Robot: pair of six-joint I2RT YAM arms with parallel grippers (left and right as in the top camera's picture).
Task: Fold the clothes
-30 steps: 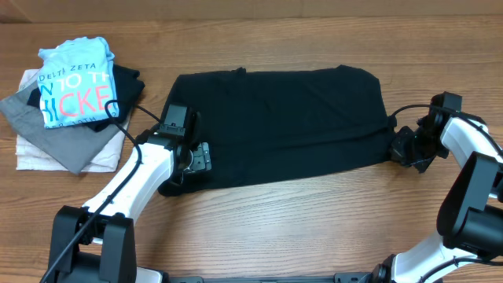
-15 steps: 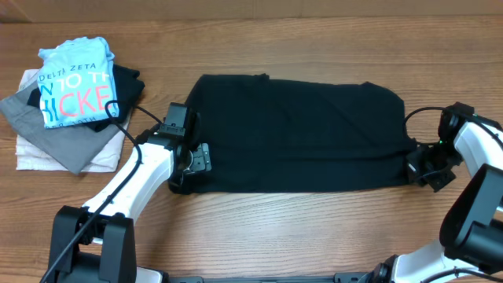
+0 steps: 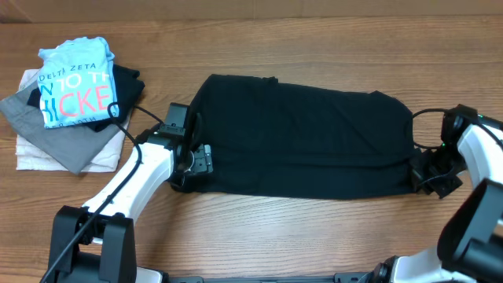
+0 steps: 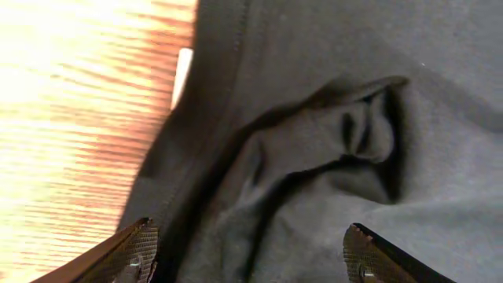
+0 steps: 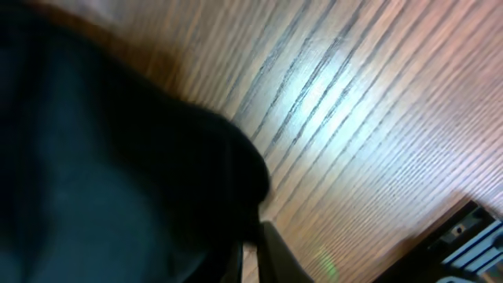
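Note:
The clothes, a black T-shirt, lie flat in a wide band across the middle of the table. My left gripper hovers open over the shirt's left end. In the left wrist view its two pads straddle rumpled black cloth, with the left gripper holding nothing, and a small white label shows at the cloth's edge. My right gripper sits at the shirt's right end. In the right wrist view the right gripper has its fingers nearly together, with a bunched edge of the shirt at their tips.
A pile of other garments lies at the far left: a light blue T-shirt with lettering on top of grey and white pieces. A black cable loops from the left arm towards that pile. Bare wooden table runs along the front.
The black T-shirt has slid to the right, pulled by my right gripper, and its left edge now lies under the left gripper. The left arm has stayed in place.

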